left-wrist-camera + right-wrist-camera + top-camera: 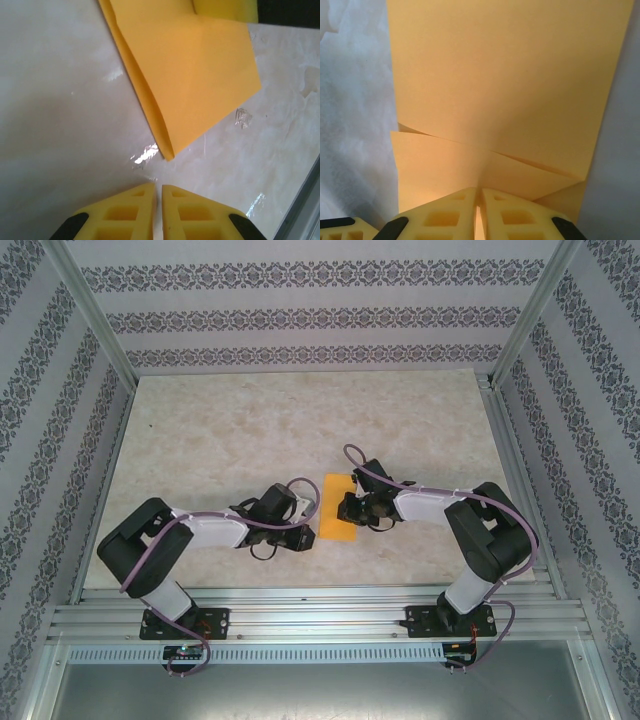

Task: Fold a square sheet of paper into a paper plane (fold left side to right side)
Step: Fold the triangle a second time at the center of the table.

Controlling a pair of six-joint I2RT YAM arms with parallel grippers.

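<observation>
Seen from above, a pale marbled worktop (220,440) lay inside patterned walls, with two robot arms reaching in from its near edge.

On the left, the left claw (306,534) sat low, just beside the left edge of the sheet of paper (337,490). In the left wrist view this claw (158,189) was narrow, its two yellow tips almost touching and nothing between them. The nearest corner of the paper (195,75) lay straight ahead of the tips, close but apart from them.

The orange-yellow paper rested near the middle of the worktop's near edge. It was already folded into a narrow oblong of more than one layer, and its long axis ran from the near edge towards the far edge.

On the right, the right claw (347,508) was over the paper's right side and was the farther of the two from the near edge. In the right wrist view that claw (479,191) was also narrow, its tips set on the paper (505,75) where two creases met. Whether it pinched a layer or only pressed down could not be told.

Judging from this, any left-to-right fold would turn over the long axis.
</observation>
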